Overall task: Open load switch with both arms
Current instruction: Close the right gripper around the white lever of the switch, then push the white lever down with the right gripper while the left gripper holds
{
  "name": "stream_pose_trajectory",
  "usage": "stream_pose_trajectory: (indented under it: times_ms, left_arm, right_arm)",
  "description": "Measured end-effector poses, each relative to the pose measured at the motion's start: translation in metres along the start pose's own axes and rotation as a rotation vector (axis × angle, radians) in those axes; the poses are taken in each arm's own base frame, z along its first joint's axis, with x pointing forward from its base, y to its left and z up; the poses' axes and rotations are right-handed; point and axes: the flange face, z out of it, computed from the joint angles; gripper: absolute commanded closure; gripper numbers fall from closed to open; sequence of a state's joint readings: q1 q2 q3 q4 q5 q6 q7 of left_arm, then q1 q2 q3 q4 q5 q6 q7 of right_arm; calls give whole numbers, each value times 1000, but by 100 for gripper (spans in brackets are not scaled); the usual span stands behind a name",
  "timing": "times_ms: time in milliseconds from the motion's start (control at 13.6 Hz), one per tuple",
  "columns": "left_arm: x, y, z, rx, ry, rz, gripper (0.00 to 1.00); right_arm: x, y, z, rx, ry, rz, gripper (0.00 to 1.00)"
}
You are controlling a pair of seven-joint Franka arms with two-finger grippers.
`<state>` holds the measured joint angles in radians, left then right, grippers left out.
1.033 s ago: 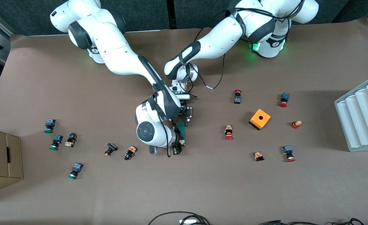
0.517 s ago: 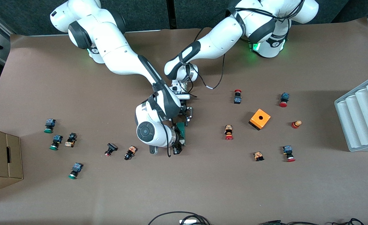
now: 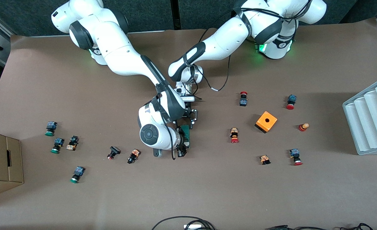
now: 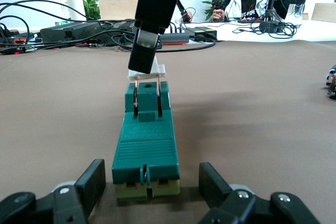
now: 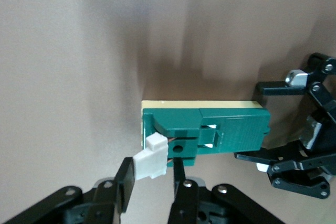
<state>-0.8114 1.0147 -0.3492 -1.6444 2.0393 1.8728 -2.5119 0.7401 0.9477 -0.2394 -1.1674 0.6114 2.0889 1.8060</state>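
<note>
The dark green load switch (image 3: 185, 132) lies near the middle of the brown table. In the left wrist view the load switch (image 4: 147, 145) lies lengthwise, and its white piece (image 4: 147, 72) stands up on two copper prongs at the end nearer the front camera. My left gripper (image 3: 190, 122) straddles the switch's other end, one finger (image 4: 94, 179) on each side, open around the body. My right gripper (image 5: 152, 162) is shut on the white piece (image 5: 151, 162). The left gripper (image 5: 249, 122) also shows in the right wrist view at the switch's (image 5: 210, 127) other end.
An orange cube (image 3: 266, 121) and several red-capped buttons (image 3: 234, 135) lie toward the left arm's end. Green-capped buttons (image 3: 57, 145) lie toward the right arm's end, near a cardboard box (image 3: 1, 161). A white ridged tray (image 3: 370, 118) stands at the table's edge.
</note>
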Motion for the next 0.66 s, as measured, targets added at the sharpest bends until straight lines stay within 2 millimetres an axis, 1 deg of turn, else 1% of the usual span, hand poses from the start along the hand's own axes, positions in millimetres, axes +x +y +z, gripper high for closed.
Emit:
stream_pose_trajectory:
  times_ms: [369,664]
  left_arm:
    - [0,0,0,0,0,0,19]
    - [0,0,0,0,0,0,19]
  right_arm:
    - [-13,10,0,-22,1,-20,64]
    - [-16,13,-2,-36,2,-24,64]
